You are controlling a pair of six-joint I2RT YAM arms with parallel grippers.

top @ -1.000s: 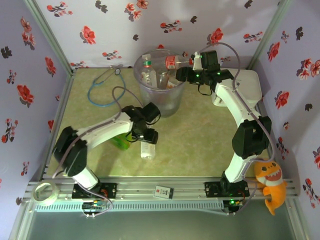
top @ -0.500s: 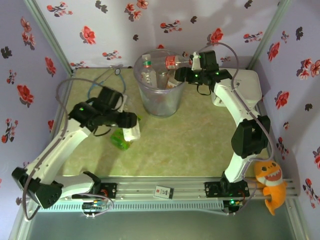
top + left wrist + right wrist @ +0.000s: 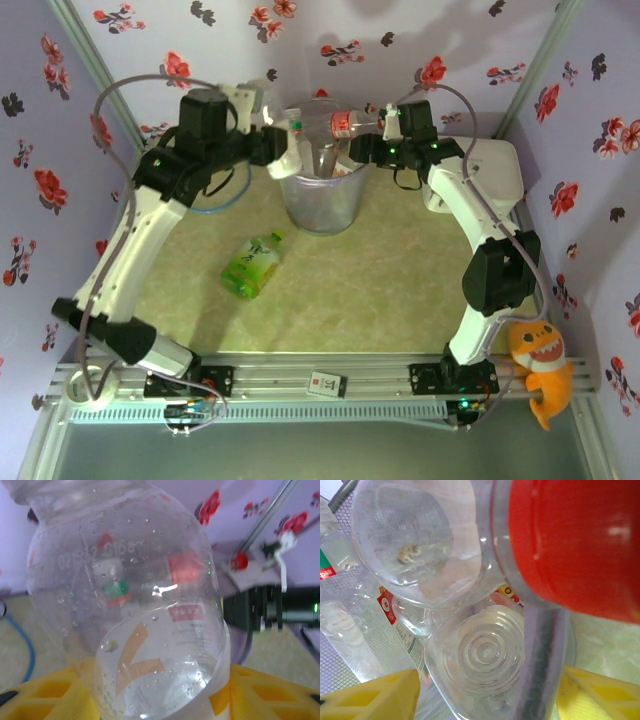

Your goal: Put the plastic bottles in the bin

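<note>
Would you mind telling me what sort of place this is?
Likely a staged robot test booth, not a home: flower-print walls close in a small green tabletop, and two arms are bolted to a metal rail at its near edge.

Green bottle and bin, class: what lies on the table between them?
Nothing; the top view shows bare table between the green bottle and the bin.
</note>
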